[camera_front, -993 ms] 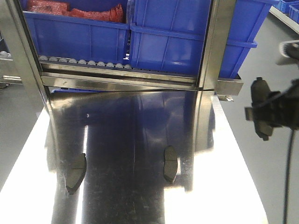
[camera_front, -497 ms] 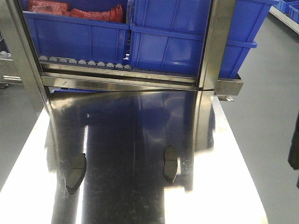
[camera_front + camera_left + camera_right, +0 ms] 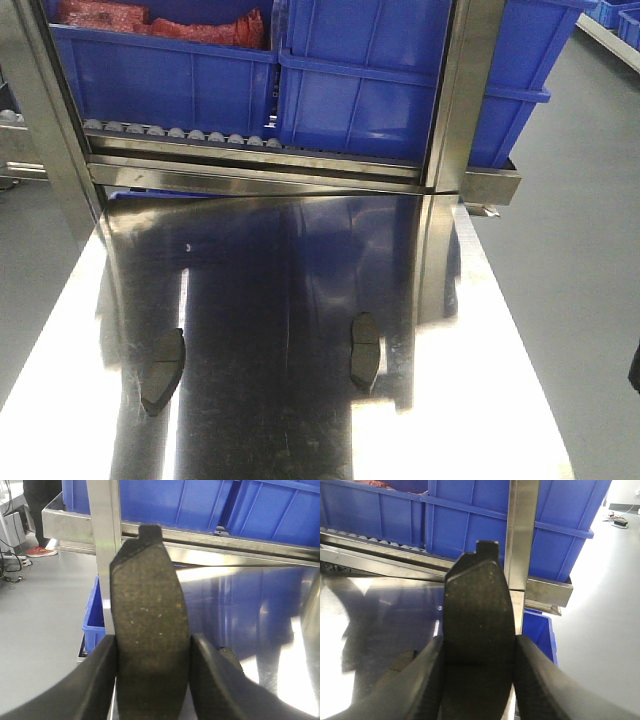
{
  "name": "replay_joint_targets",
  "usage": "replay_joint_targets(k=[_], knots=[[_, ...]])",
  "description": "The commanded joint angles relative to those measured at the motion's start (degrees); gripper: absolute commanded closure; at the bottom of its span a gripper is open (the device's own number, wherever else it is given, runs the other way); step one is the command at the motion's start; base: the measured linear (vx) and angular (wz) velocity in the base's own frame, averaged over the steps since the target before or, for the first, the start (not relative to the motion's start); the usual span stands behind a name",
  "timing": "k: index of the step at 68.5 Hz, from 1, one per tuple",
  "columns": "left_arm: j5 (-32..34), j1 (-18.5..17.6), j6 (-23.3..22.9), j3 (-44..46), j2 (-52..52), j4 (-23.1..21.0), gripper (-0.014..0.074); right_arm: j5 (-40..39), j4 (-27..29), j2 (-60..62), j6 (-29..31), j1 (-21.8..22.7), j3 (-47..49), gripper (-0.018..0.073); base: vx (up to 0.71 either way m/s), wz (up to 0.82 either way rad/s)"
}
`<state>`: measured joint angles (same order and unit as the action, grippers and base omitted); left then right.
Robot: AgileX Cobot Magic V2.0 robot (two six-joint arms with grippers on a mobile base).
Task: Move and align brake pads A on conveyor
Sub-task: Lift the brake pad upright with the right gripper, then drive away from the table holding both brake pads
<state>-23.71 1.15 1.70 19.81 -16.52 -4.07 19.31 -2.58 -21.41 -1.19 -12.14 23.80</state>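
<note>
2 of the brake pads A lie flat on the shiny steel tabletop (image 3: 490, 400) in the front view, well apart from each other. The lower-left pad (image 3: 163, 372) sits near the bottom left of the frame. The centre pad (image 3: 365, 352) sits just right of the middle. Both lie with their long side running up the frame. Blue bins (image 3: 380, 90) fill the top of that view, above a roller track (image 3: 170, 131). At the far right edge, low down, is a dark sliver too small to identify.

In the left wrist view, the left jaws are closed tight on the 3rd pad (image 3: 149, 615). They press its 2 long edges at the bottom of the frame. This pad stands upright in the middle of the picture, gritty face toward the camera, with a small tab at its top. A steel post (image 3: 104, 530) rises behind it on the left, and grey floor (image 3: 40, 610) fills the left side.

In the right wrist view, the right jaws clamp the 4th pad (image 3: 480, 625) the same way. It stands upright in mid-frame, gripped on both long edges, with a tab on top. The tabletop spreads across the lower left of this view, and a small blue crate (image 3: 538, 630) shows just right of the pad.
</note>
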Motion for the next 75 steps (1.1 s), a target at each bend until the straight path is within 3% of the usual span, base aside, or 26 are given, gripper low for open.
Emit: replay_joint_targets(k=[1,50,75], knots=[[5.95,-0.12,-0.17,1.58,-0.29,-0.58,0.0603,-6.08,-0.38,-0.18,0.55,0.12,1.83,0.0566,0.0,0.0],[5.95,-0.12,-0.17,1.58,-0.29,-0.58,0.0603,-5.4,-0.38,-0.18,0.55,0.12,1.83,0.0566,0.0,0.01],[5.95,-0.12,-0.17,1.58,-0.34,-0.58,0.0603,-5.27,-0.38,-0.18,0.55,0.12,1.83,0.0566,-0.12,0.52]])
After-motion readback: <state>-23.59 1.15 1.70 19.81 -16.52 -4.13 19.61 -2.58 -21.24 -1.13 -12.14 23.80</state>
